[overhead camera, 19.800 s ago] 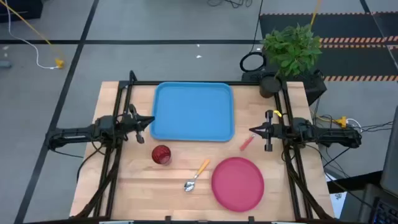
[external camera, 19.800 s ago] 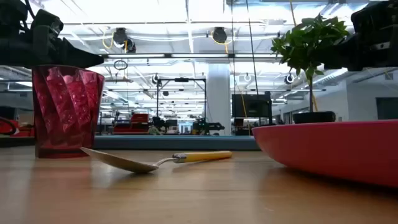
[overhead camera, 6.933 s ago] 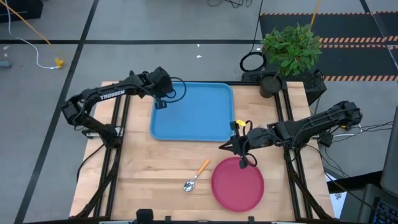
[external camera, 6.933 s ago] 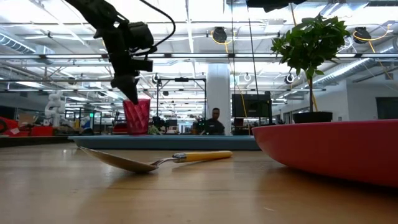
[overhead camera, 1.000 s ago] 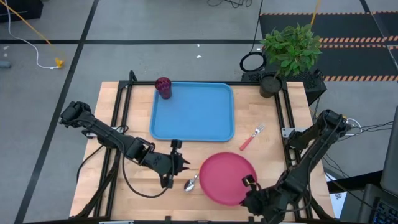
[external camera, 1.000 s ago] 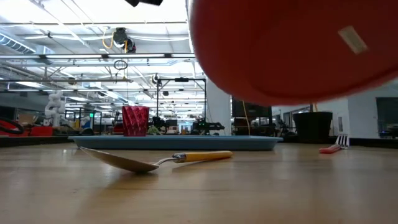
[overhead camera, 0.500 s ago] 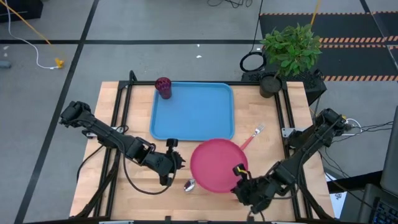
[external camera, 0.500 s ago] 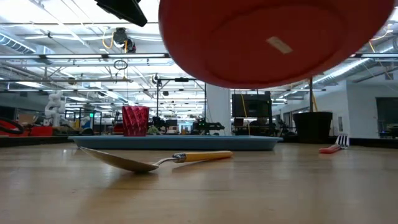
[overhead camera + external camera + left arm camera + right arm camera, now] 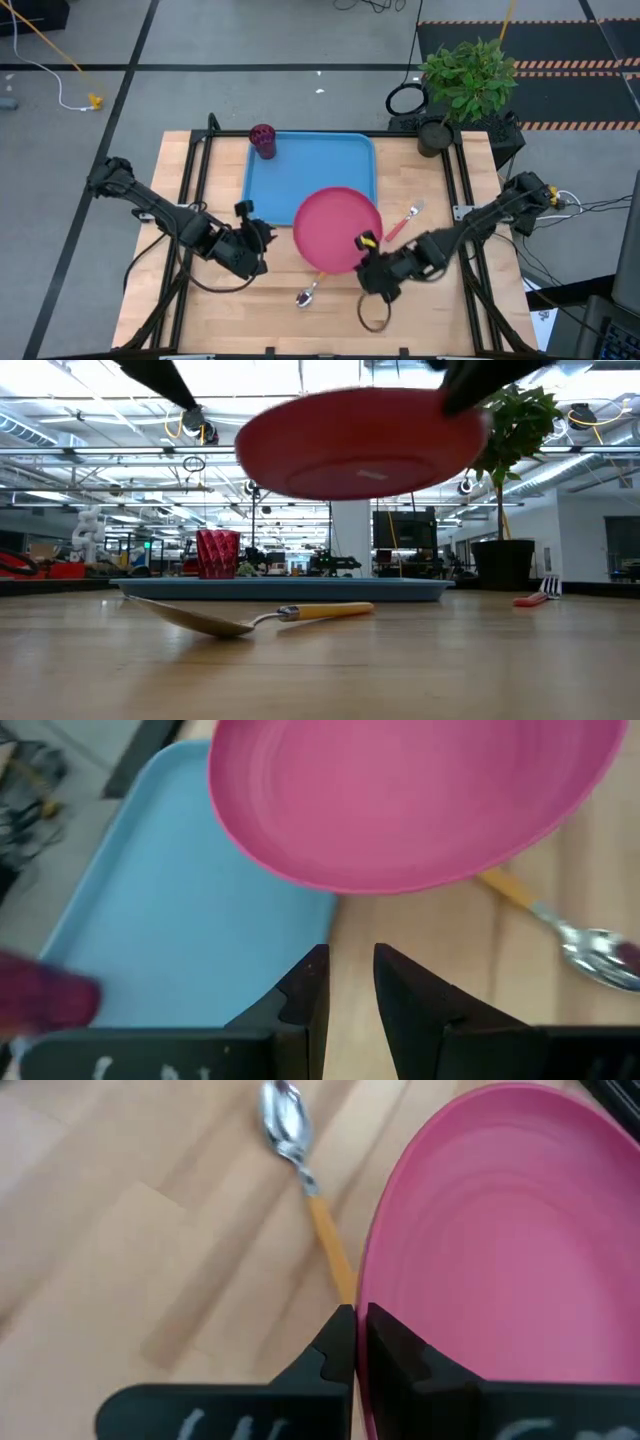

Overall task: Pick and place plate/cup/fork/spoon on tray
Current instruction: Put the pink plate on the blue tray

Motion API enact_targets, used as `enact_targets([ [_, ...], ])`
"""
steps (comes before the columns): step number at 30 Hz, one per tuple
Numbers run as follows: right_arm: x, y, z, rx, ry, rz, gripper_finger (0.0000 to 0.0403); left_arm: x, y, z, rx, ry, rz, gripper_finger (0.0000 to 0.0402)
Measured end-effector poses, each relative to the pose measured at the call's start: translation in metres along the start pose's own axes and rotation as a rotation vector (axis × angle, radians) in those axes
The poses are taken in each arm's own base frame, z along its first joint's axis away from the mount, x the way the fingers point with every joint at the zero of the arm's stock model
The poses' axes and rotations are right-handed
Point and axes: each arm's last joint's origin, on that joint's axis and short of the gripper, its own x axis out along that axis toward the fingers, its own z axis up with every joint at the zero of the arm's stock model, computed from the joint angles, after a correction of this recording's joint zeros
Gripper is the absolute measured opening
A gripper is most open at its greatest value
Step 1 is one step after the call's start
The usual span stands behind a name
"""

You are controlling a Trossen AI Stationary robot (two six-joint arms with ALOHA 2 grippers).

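Note:
The pink-red plate [image 9: 338, 230] hangs in the air over the tray's near right corner, held by my right gripper [image 9: 367, 250]; it also shows in the low view [image 9: 360, 445]. The light blue tray [image 9: 300, 170] lies at the table's far middle, and the dark red cup [image 9: 263, 140] stands upright in its far left corner. The spoon [image 9: 306, 296] lies on the table near the plate, its orange handle partly under it. The fork [image 9: 405, 222] lies right of the tray. My left gripper [image 9: 266, 238] is left of the plate, empty, its fingers [image 9: 400, 995] a little apart. My right gripper pinches the plate's rim [image 9: 365, 1295] on its near right side, one finger on the inner face and one on the underside. The fingers come from the table's near right. The plate is lifted clear of table and tray, nearly level, its hollow side up.
A potted plant [image 9: 465, 80] stands at the table's far right corner. Black frame rails run along the table's left and right sides. Bare wood lies along the near edge around the spoon [image 9: 250, 620].
My right gripper has carried the plate from the table's near edge toward the far edge and the left, up to the tray's near right corner; the plate stays lifted and nearly level. My left gripper has drawn back from the spoon toward the table's left and far side.

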Motion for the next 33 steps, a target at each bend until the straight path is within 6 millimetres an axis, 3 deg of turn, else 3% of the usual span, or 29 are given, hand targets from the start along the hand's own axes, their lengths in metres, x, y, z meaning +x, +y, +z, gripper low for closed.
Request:
enact_targets([
  [10, 0.038, -0.074, -0.035, 0.011, -0.065, -0.056, 0.0, -0.002, 0.004, -0.005, -0.036, -0.01, 0.108, 0.0085],
  [19, 0.057, -0.124, -0.068, 0.088, -0.182, -0.109, 0.0, -0.001, 0.006, -0.003, -0.059, -0.037, 0.144, 0.0085],
  [24, 0.074, -0.136, -0.078, 0.112, -0.188, -0.111, 0.0, 0.0, 0.008, -0.002, -0.068, -0.042, 0.157, 0.0085],
  [33, 0.109, -0.138, -0.083, 0.064, -0.188, -0.13, 0.0, 0.007, 0.016, 0.002, -0.103, -0.036, 0.187, 0.0085],
])
